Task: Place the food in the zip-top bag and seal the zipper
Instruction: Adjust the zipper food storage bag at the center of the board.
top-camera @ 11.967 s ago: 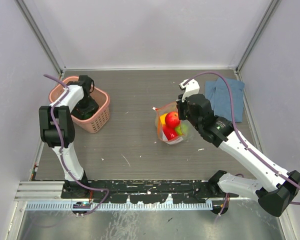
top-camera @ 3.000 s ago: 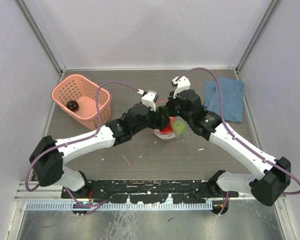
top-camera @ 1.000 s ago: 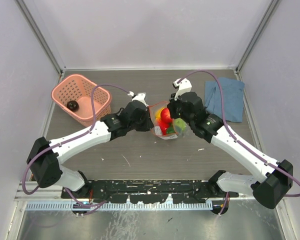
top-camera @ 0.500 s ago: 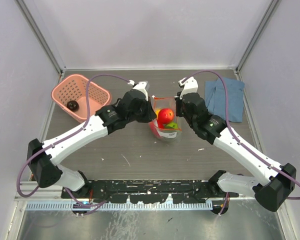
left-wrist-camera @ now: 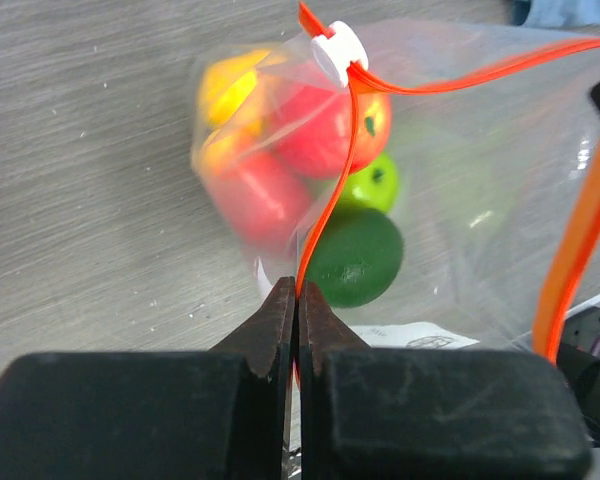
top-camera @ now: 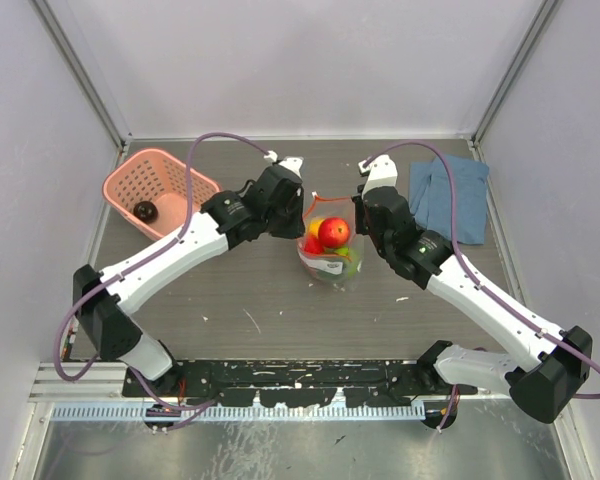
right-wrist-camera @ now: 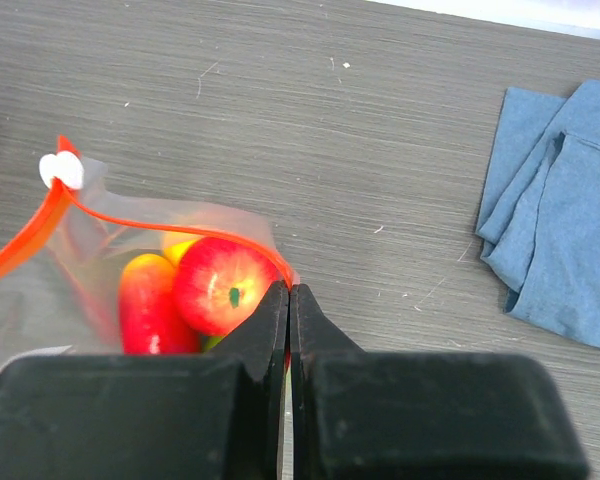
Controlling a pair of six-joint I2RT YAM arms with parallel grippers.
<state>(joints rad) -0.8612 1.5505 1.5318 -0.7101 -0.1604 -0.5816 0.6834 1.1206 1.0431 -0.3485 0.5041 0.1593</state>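
Note:
The clear zip-top bag (top-camera: pixel 330 255) stands mid-table between both arms, holding the food: a red apple (top-camera: pixel 332 232), a yellow piece (top-camera: pixel 315 224) and green pieces (left-wrist-camera: pixel 355 255). Its orange-red zipper (left-wrist-camera: pixel 325 210) runs up to a white slider (left-wrist-camera: pixel 338 52). My left gripper (left-wrist-camera: pixel 297 290) is shut on the zipper strip at the bag's left side (top-camera: pixel 302 215). At the right end of the same strip, my right gripper (right-wrist-camera: pixel 289 290) is pinched shut beside the apple (right-wrist-camera: pixel 225 283). The mouth stands apart between them. One dark food piece (top-camera: pixel 143 211) lies in the pink basket.
The pink lattice basket (top-camera: pixel 120 172) stands at the back left, near the left wall. A folded blue cloth (top-camera: pixel 450 195) lies at the back right, also in the right wrist view (right-wrist-camera: pixel 560 210). Grey walls close in three sides.
My left gripper has closed on the zipper strip at the bag's left side. It has come across from the pink basket to the bag, while my right gripper has barely moved.

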